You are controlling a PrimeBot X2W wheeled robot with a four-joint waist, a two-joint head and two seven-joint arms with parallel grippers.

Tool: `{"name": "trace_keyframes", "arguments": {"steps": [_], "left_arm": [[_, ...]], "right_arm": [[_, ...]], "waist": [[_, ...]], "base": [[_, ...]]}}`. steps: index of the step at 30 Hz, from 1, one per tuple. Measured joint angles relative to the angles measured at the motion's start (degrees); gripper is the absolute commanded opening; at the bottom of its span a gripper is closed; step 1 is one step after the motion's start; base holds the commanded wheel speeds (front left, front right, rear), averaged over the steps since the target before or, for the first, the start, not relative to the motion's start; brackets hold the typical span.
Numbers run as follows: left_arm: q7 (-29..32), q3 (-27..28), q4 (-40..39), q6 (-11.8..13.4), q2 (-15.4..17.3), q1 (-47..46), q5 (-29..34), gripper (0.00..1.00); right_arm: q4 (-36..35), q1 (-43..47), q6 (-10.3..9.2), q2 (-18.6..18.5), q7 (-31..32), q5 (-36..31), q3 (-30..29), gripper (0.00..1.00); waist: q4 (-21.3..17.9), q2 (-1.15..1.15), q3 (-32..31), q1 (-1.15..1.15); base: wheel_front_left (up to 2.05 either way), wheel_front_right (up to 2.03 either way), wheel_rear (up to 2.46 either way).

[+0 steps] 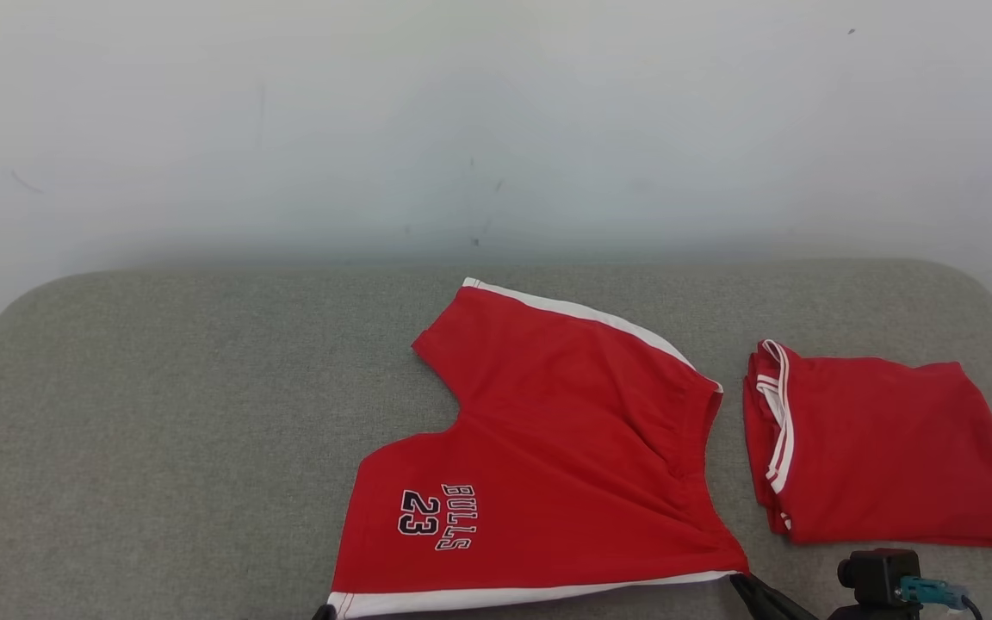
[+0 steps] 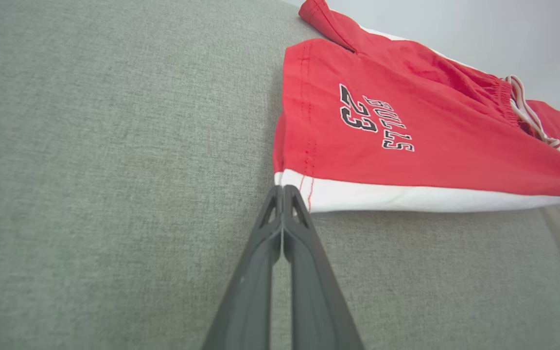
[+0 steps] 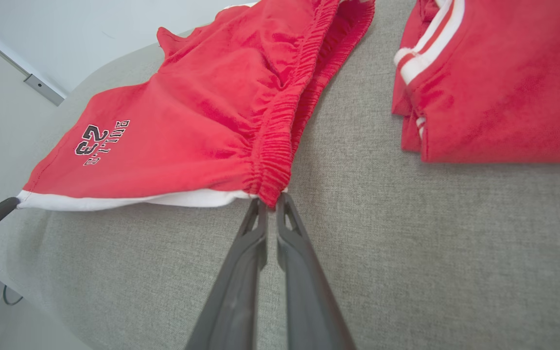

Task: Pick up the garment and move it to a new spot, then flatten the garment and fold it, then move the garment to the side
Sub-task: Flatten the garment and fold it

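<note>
Head view: the shorts (image 1: 548, 430) lie flat on the bench (image 1: 160, 387). Left wrist view: the left fingers (image 2: 280, 194), pressed together, touch the white hem corner; a grip is unclear. Right wrist view: the right fingers (image 3: 262, 209), nearly closed, pinch the waistband corner.

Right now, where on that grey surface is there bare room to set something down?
Widest: the grey surface left of the shorts. Also the strip between shorts and wall. Crowded: the narrow gap between shorts and folded garment.
</note>
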Motion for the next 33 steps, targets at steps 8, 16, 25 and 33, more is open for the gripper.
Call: {"name": "trace_keyframes", "arguments": {"steps": [8,16,25,33], "left_arm": [[0.00,0.36,-0.58,0.96,0.19,-0.13,0.01,0.95],[0.00,0.75,-0.42,1.97,0.59,-0.03,0.01,1.00],[0.00,2.41,-3.45,3.55,1.52,0.96,1.26,1.00],[-0.01,8.17,-10.09,5.57,2.45,3.27,2.56,1.00]], "right_arm": [[-0.20,0.08,-1.29,0.34,0.00,-0.97,-0.54,1.00],[-0.07,1.21,-1.33,0.18,0.00,-0.97,-2.01,1.00],[-2.82,3.79,-2.58,-0.90,0.00,-1.31,-6.08,1.00],[-9.07,5.44,-7.58,-1.69,-0.01,-7.04,-13.12,1.00]], "waist": [[-0.30,0.01,0.41,0.00],[-0.57,0.01,0.49,0.00],[-0.60,0.01,0.33,0.00],[-1.79,0.01,-0.29,0.00]], "base": [[0.00,0.00,0.00],[0.00,0.00,0.00],[0.00,0.00,0.00],[0.00,0.00,0.00]]}}
